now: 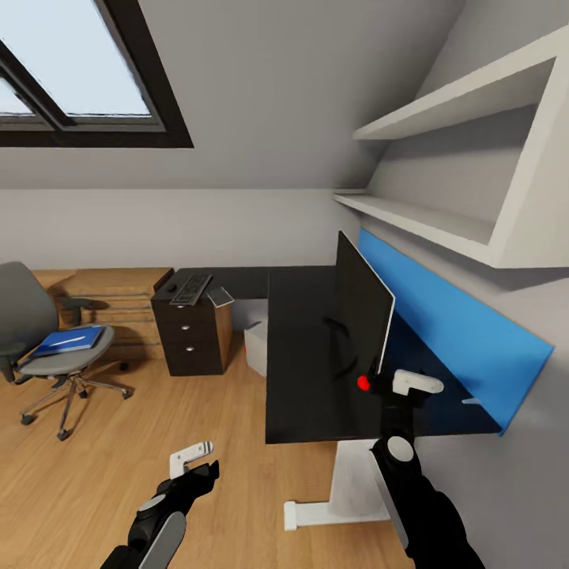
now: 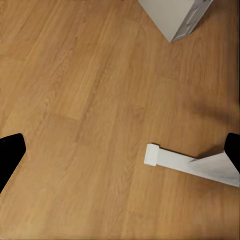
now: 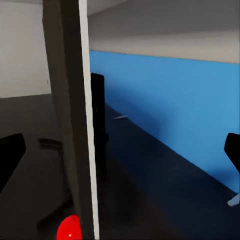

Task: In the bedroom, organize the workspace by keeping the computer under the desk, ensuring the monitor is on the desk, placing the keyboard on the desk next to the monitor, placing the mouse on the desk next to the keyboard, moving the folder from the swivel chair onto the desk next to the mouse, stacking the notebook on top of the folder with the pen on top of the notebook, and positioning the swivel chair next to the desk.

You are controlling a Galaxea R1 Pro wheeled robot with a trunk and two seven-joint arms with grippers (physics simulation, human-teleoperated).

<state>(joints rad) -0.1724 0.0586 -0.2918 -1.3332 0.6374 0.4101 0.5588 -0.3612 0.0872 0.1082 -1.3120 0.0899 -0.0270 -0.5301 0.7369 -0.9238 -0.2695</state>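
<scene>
One monitor (image 1: 362,312) stands upright on the black desk (image 1: 304,379), seen edge-on, its thin panel near the blue back panel (image 1: 458,328). In the right wrist view the monitor's edge (image 3: 75,115) rises close ahead, a red dot (image 3: 69,229) at its foot, with the blue panel (image 3: 170,105) beyond. The right gripper (image 1: 395,387) hovers just at the monitor's near edge; its two fingers (image 3: 10,160) stand wide apart, holding nothing.

One keyboard (image 1: 190,288) lies on the dark drawer unit (image 1: 194,332) left of the desk, with a small grey item (image 1: 220,296) just beside it. One white computer (image 1: 255,348) sits on the floor between unit and desk. One swivel chair (image 1: 55,348) stands well apart at the left, carrying one blue folder (image 1: 67,340) with a pale strip on top, too small to identify.

The left gripper (image 1: 196,466) hangs low over the wooden floor (image 1: 158,427), its fingers (image 2: 11,150) spread, empty. Its wrist view shows one white desk foot (image 2: 190,165) and a computer corner (image 2: 175,17). Two white shelves (image 1: 442,158) line the right wall, and one skylight (image 1: 79,71) opens above.
</scene>
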